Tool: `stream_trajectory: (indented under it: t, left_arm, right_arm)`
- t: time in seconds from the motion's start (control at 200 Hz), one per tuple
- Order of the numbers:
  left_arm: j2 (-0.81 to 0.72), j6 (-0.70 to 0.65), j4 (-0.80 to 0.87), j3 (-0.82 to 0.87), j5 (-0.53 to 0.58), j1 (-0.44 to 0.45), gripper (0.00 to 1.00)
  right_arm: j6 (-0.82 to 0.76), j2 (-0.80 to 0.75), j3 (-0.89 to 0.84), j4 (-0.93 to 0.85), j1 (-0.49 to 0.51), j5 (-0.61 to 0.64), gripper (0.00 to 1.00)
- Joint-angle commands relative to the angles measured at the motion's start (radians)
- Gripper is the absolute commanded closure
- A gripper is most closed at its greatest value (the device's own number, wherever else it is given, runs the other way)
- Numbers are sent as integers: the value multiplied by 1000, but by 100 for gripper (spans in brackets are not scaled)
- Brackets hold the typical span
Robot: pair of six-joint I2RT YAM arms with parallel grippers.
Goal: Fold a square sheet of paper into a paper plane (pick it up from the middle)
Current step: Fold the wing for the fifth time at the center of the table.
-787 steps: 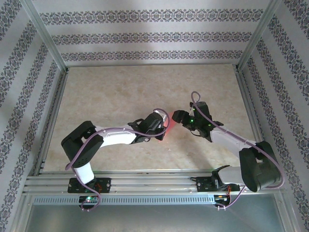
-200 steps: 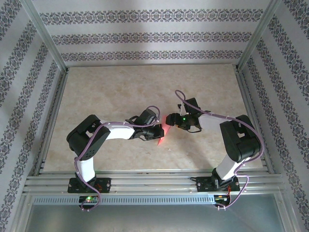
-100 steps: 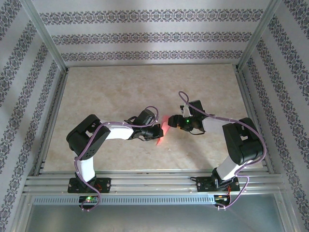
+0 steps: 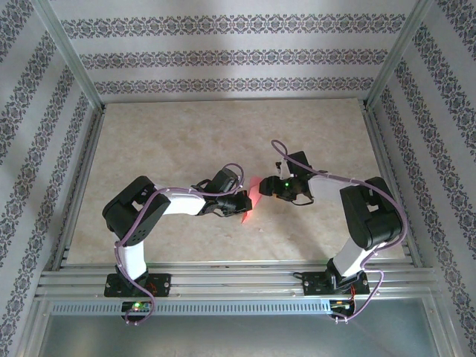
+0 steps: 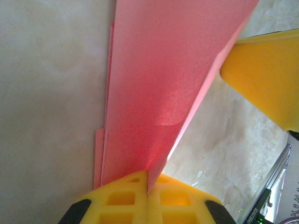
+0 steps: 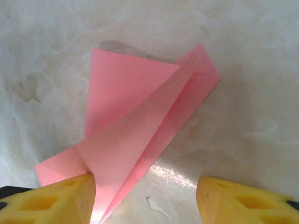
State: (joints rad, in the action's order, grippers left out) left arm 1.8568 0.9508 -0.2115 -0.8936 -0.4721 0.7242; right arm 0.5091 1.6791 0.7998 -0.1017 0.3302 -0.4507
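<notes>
The salmon-pink sheet of paper (image 4: 253,193) lies mid-table, folded into layered flaps with a long diagonal crease (image 6: 140,126). My left gripper (image 5: 148,181) is shut on one edge of it, and the pinched flap (image 5: 163,88) rises away from the lower layers on the table. My right gripper (image 6: 145,185) is open, low over the table. Its left finger (image 6: 65,200) touches the paper's near corner, and its right finger (image 6: 243,200) is off the paper over bare table. In the top view the two grippers, left (image 4: 244,202) and right (image 4: 265,186), meet at the paper.
The beige marbled tabletop (image 4: 186,141) is bounded by an aluminium frame (image 4: 223,277) and patterned walls. A yellow finger of the right gripper (image 5: 268,79) crosses the left wrist view close beside the raised flap. A small chip marks the table (image 6: 156,207).
Since 3.9 s ago the right arm has folded its elbow up and brought its gripper left onto the paper. Over the last second the right gripper moved slightly.
</notes>
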Motion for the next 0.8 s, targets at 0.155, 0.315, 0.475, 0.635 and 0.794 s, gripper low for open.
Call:
stream_trajectory:
  t: [0.155,0.315,0.475,0.635,0.794]
  left_arm:
    - [1,-16,-23,6,-25,-16,89]
    - [-29,-42,-19,4,-20,-20,79]
    - [-57,-60,-34,15,-19,-25,73]
    - [-86,-68,-60,21,-14,-29,69]
    - [-81,-84,-13,-2,19,-37,64]
  right_arm:
    - [46,102,31,-57,30,133,31]
    - [52,126,50,-98,36,163,30]
    - [54,137,65,-131,41,191,30]
    - [52,145,79,-144,44,195,29]
    - [51,155,93,-161,46,203,29]
